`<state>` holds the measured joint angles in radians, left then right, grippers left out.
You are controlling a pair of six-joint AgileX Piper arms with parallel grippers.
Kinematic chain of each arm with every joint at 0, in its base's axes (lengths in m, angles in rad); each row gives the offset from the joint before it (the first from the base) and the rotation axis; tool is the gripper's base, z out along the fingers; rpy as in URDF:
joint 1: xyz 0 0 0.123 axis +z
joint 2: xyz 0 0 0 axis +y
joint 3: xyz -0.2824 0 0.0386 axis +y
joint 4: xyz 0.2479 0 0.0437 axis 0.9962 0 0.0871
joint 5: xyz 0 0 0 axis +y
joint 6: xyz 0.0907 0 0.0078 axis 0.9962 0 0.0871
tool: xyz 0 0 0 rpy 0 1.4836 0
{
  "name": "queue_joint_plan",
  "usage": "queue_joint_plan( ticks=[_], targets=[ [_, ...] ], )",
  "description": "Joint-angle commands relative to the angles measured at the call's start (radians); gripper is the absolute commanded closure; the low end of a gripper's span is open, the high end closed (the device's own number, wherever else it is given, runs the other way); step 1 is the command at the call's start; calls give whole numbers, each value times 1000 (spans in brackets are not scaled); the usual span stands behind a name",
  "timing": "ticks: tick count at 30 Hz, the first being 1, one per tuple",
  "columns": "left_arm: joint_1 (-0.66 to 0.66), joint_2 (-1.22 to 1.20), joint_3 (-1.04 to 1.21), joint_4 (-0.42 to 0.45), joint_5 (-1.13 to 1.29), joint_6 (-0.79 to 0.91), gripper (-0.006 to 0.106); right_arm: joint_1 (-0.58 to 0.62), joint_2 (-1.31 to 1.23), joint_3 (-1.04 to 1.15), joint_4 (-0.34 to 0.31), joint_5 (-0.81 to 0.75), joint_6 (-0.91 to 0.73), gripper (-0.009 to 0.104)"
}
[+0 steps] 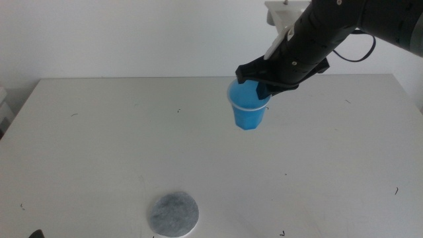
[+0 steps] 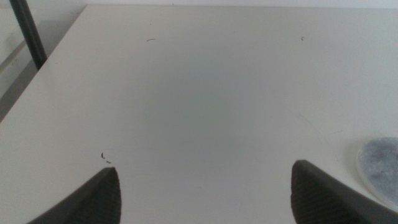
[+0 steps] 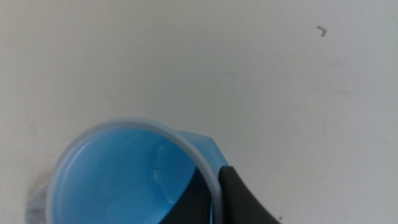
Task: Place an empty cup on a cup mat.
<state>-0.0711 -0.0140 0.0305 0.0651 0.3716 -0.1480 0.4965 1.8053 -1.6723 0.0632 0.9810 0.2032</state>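
Across the middle view you have a pale grey table [image 1: 99, 132] with small dark scuffs, backed by a plain white wall [image 1: 132, 33]. Your right gripper [image 1: 264, 82] comes in from the upper right on its black arm and is clamped on the white rim of the cup [image 1: 248, 109], which hangs upright in the air, clear of the table. Well below and to the left of that gripper, near the front edge, the cup mat [image 1: 173, 214] lies flat, grey on top with a white edge, with bare table between it and the cup. Your left gripper shows only as a dark speck at the bottom edge.

From the left wrist view, your left gripper [image 2: 205, 190] hovers over bare table [image 2: 199, 93] with its two dark jaws spread wide and nothing between them. Part of the cup mat [image 2: 380, 168] lies just outside one jaw. A dark post [image 2: 28, 31] stands past the table's far corner.

From the right wrist view, you look down into the cup [image 3: 118, 180], empty and blue inside. One jaw of your right gripper [image 3: 214, 193] sits inside the rim and the other outside, pinching the wall. Beyond the cup's left edge a sliver of the cup mat [image 3: 36, 199] shows on the table [image 3: 280, 74].
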Motion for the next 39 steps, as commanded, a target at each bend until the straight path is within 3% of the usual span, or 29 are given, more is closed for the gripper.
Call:
queue_joint_plan(
  ticks=[1,14,39],
  targets=[
    [1,-13,-6,0,-66,-11,-5,56,-65,-10,4,-30,15,96],
    [1,-13,-6,0,-66,-11,-5,256,-16,101,33,-180,57,96],
    [1,-13,-6,0,-66,-11,-5,368,126,139,36,-226,56,96]
  ],
)
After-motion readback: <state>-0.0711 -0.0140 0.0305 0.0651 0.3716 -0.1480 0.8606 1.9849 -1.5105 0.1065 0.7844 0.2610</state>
